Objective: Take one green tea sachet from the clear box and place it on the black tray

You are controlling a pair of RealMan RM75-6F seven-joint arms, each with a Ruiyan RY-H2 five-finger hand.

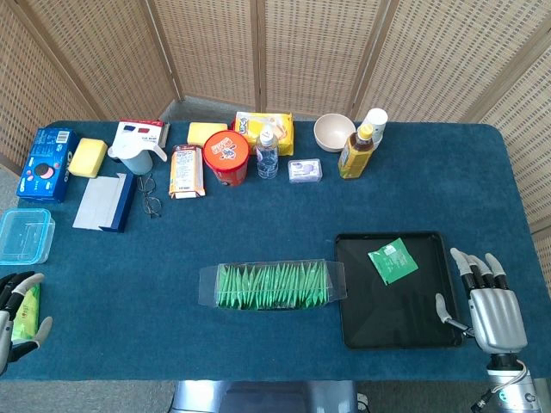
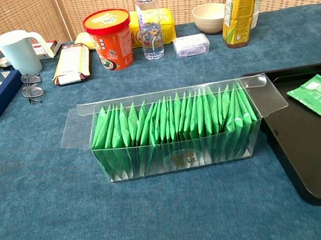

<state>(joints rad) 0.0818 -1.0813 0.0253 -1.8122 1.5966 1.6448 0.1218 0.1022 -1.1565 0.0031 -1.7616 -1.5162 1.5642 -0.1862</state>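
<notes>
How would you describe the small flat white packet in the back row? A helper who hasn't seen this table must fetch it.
Start at the row of groceries along the far edge of the blue table. Find the clear water bottle near the middle; the white packet lies just right of it, before the yellow tea bottle. It is a low, flat, white item among upright containers.

The head view looks steeply down from the robot's side onto the whole bench, far enough back to take in the screen behind and both hands at the near corners (left hand, right hand). The chest view sits lower and much nearer, facing forward across the bench at a shallow angle. Both share the clear box, the tray and the back row, such as the red cup.
</notes>
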